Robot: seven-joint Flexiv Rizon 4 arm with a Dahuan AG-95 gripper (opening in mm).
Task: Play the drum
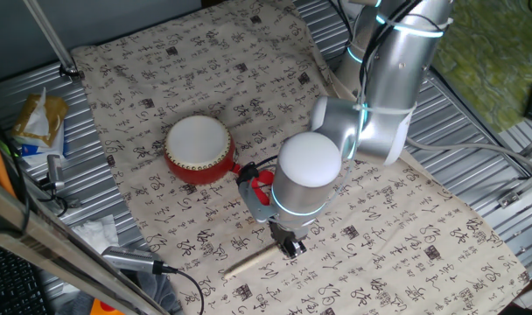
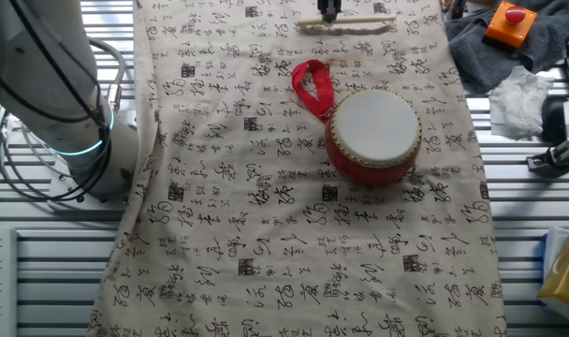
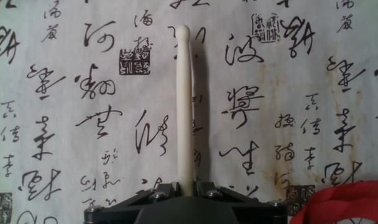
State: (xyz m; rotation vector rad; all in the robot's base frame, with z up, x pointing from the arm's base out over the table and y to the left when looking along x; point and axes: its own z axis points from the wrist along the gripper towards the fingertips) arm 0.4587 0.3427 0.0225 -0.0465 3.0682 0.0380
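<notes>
Gripper (image 3: 186, 194): nearest the hand camera, only its dark top edge showing at the bottom of the frame. Jaws stand at either side of the near end of the stick; they pinch it, though the fingertips are cut off below the frame.

Stick (image 3: 185, 106): thin, pale wood, running straight away from the gripper over the cloth, rounded tip farthest off. Judged to be the beater, held at its handle end so the tip stays free for striking. It appears to be held just above the cloth, already lifted.

Ribbon (image 3: 347, 202): red, cut off at the lower right corner of the hand view.

Cloth (image 2: 266, 234): cream, printed with black calligraphy, covering the table.

Drum (image 1: 199, 150): red body, white skin up, upright on the cloth, well apart from the gripper and untouched. Rim studs small but plain to see.

Arm (image 1: 384, 96): silver; its bulk hides the fingers in one fixed view.

Clutter beyond the cloth edge: indistinct.
</notes>
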